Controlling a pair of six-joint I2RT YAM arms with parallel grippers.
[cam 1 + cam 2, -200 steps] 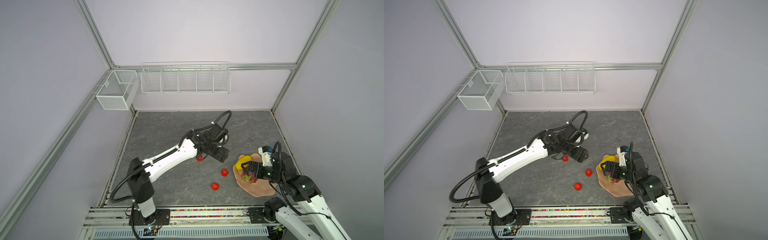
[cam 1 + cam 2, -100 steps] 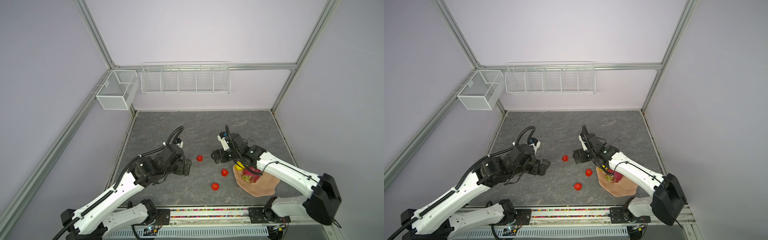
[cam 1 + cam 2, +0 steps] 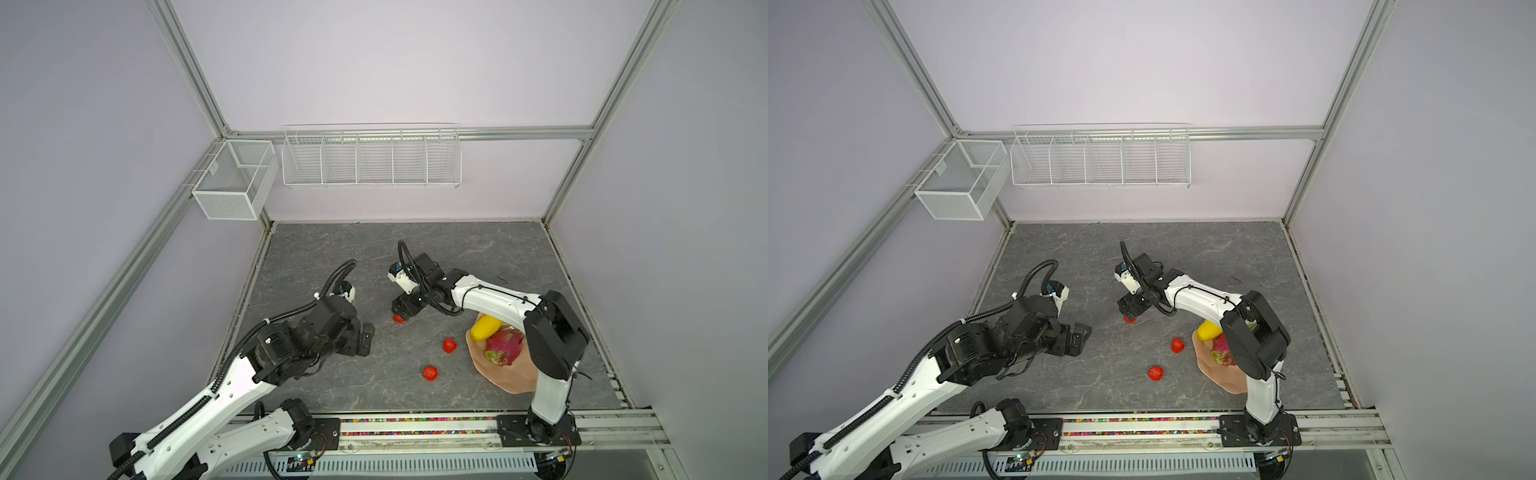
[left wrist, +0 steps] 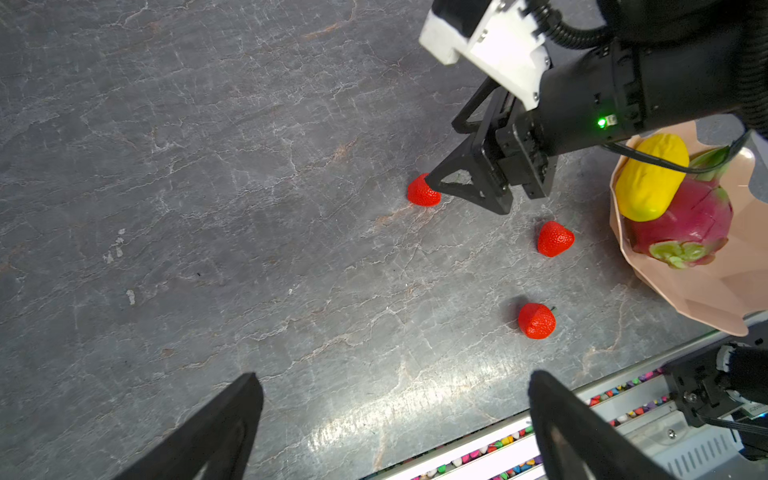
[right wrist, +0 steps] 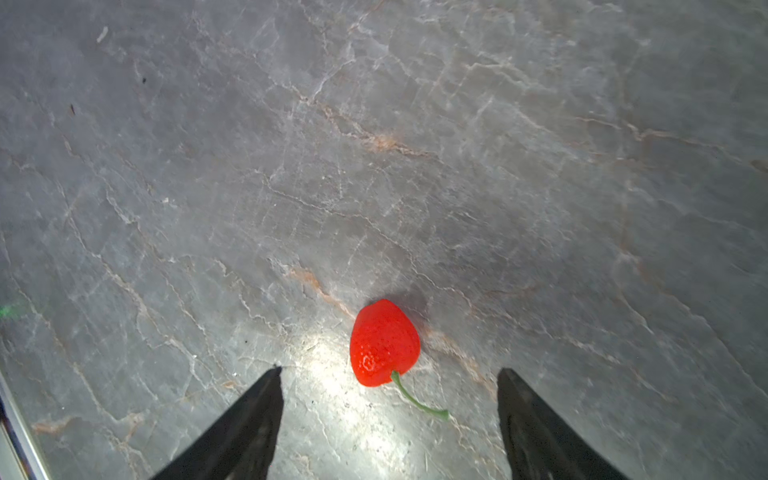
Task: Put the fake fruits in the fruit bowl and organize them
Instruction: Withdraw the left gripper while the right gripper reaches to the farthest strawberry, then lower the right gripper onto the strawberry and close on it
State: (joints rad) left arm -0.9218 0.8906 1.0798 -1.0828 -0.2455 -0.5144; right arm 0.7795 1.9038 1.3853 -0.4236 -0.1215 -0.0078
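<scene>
Fake fruits, part-gathered. The yellow fruit point(image 3: 484, 328) and the dragon fruit point(image 3: 505, 347) lie touching in the fruit bowl point(image 3: 511, 376) at the near right of the tabletop point(image 3: 332, 257). Three red berries lie outside the bowl on the table. The far berry point(image 5: 384, 340) sits between the jaws of my right gripper point(image 5: 389, 372), which stand apart with a gap on either side and grip nothing. The middle berry point(image 3: 449, 345) lies just left of the bowl's rim, and the near berry point(image 3: 430, 373) is nearer and slightly further left. My left gripper point(image 4: 395, 378) hangs at the left, jaws spread wide and empty.

Step in hand, as I judge it, is closing on the far berry. To do it well I would:
- Lower until the tips almost meet the table.
- Centre the berry's widest part between the pads.
- Close gently so the glossy, tapered body cannot squirt out.
- Lift clear before carrying it over the rim to bare bowl floor.
</scene>
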